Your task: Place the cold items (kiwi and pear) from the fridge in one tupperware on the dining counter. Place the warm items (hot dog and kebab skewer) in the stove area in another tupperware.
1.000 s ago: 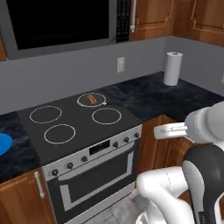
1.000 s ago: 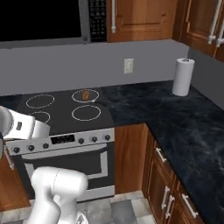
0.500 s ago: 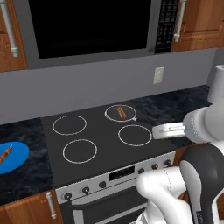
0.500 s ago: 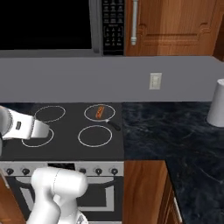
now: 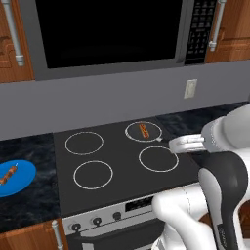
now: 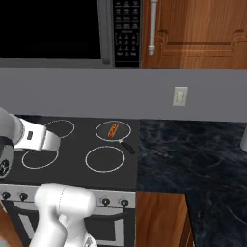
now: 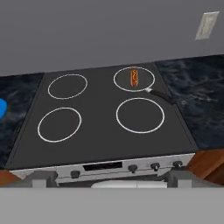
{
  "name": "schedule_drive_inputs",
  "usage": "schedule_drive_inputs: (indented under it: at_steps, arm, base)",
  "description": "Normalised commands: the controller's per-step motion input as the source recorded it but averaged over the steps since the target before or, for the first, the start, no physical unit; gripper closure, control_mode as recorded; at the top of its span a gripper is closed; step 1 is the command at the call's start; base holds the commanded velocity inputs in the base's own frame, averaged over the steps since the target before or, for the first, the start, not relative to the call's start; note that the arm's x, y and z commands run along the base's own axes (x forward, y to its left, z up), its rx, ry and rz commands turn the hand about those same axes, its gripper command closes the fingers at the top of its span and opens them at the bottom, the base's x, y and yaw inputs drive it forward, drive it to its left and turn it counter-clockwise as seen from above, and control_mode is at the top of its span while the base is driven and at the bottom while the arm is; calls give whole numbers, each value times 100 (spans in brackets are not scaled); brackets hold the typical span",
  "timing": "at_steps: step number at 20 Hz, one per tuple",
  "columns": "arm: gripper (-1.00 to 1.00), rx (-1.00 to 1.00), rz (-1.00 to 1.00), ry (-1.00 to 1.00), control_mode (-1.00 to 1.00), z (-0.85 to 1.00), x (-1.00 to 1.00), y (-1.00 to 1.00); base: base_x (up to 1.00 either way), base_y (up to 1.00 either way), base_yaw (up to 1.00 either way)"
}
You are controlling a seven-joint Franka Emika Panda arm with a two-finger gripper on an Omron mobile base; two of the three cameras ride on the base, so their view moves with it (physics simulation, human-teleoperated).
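A hot dog [image 5: 143,130] lies in a shallow pan [image 7: 148,87] on the stove's back right burner; it also appears as the hot dog [image 6: 113,129] and hot dog [image 7: 133,77]. The pan's dark handle [image 6: 128,146] points toward the counter on the right. On the left counter, a kebab skewer [image 5: 9,174] rests on a blue plate [image 5: 23,179]. My gripper [image 5: 173,144] hovers in front of the stove, short of the pan. In the hand view the gripper [image 7: 110,177] is open and empty, its fingertips [image 7: 178,175] far apart.
The black stove top [image 5: 117,156] has four ringed burners and a row of knobs [image 7: 131,166] at the front. A microwave [image 5: 112,34] hangs above it. Dark stone counter [image 6: 193,159] runs to the right, with a wall outlet [image 6: 180,96] behind and wood cabinets [image 6: 198,29] above.
The whole picture has shifted: the base has driven closer and now faces the stove squarely. The blue plate has come into view at left. The gripper has stayed open.
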Motion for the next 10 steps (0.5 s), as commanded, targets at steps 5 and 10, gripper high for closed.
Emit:
schedule_drive_inputs:
  at_steps: [5,10]
  arm:
    - [-100,0,2,38,-100,-67,100,-23]
    - [-100,0,1,31,-100,-64,92,-6]
  base:
    - [0,0,0]
    - [0,0,0]
